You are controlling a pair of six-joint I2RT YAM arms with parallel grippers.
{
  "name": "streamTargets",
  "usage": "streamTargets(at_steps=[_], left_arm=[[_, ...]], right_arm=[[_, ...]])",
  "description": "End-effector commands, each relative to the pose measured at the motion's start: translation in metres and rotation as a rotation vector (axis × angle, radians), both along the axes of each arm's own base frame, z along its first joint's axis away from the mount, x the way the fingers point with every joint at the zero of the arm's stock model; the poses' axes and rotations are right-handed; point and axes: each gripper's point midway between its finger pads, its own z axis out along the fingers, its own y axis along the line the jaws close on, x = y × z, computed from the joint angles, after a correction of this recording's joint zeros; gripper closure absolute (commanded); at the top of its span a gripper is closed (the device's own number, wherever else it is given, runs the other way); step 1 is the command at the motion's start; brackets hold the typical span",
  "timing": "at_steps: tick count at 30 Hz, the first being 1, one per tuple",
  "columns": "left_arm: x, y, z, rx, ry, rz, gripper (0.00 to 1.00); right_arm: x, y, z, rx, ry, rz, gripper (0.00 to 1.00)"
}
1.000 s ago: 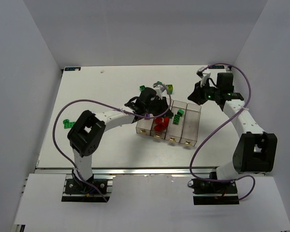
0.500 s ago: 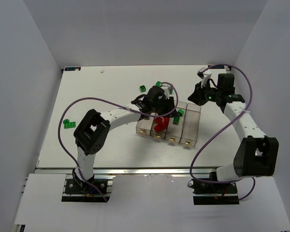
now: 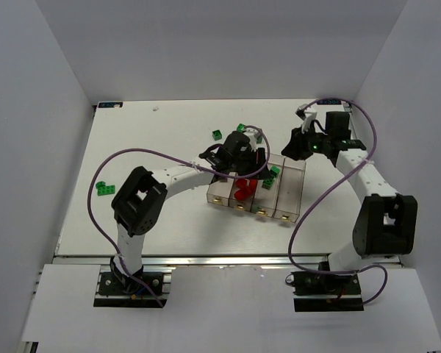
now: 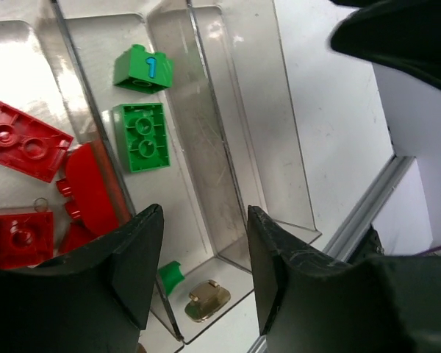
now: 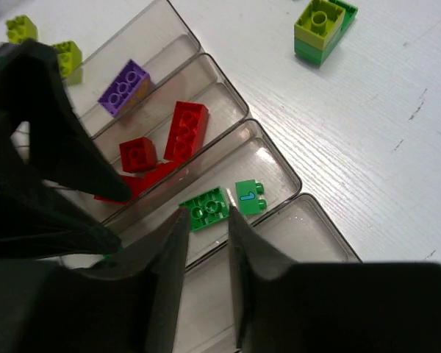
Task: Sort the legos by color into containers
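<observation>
Four joined clear bins (image 3: 290, 193) stand mid-table. In the right wrist view (image 5: 320, 232) the row holds a purple lego (image 5: 123, 87), red legos (image 5: 186, 130), then three green legos (image 5: 204, 208); the last bin holds nothing I can see. My left gripper (image 3: 254, 157) hovers over the bins' far end, open and empty (image 4: 206, 268), with the green legos (image 4: 141, 136) and red legos (image 4: 26, 140) below it. My right gripper (image 3: 294, 144) hovers by the far right end of the bins, jaws a little apart and empty (image 5: 204, 250).
A stack of yellow-green on green legos (image 5: 323, 28) lies on the table beyond the bins. Green legos (image 3: 216, 134) lie behind the left gripper and two more (image 3: 105, 189) at the left side. Yellow-green legos (image 5: 67, 55) lie near the purple bin. White walls enclose the table.
My left gripper has barely moved, still over the far end of the bins. My right gripper has barely moved.
</observation>
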Motion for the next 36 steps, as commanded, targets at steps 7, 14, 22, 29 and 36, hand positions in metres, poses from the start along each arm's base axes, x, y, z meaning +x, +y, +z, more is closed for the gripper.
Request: streamTargets(at_steps=[7, 14, 22, 29, 36], left_arm=[[-0.005, 0.074, 0.058, -0.003, -0.164, 0.21, 0.35], [-0.021, 0.153, 0.072, 0.029, -0.219, 0.457, 0.14], [-0.051, 0.204, 0.066, -0.028, -0.187, 0.609, 0.13], [-0.059, 0.226, 0.072, -0.043, -0.199, 0.684, 0.12], [-0.06, 0.229, 0.067, -0.055, -0.185, 0.704, 0.08]], right_arm=[[0.085, 0.038, -0.024, -0.077, 0.137, -0.108, 0.11], [0.151, 0.064, -0.03, -0.077, 0.09, -0.213, 0.11], [0.192, 0.08, -0.056, -0.164, 0.039, -0.285, 0.12], [0.201, 0.081, -0.081, -0.223, 0.033, -0.319, 0.19], [0.199, 0.075, -0.102, -0.269, 0.053, -0.349, 0.26]])
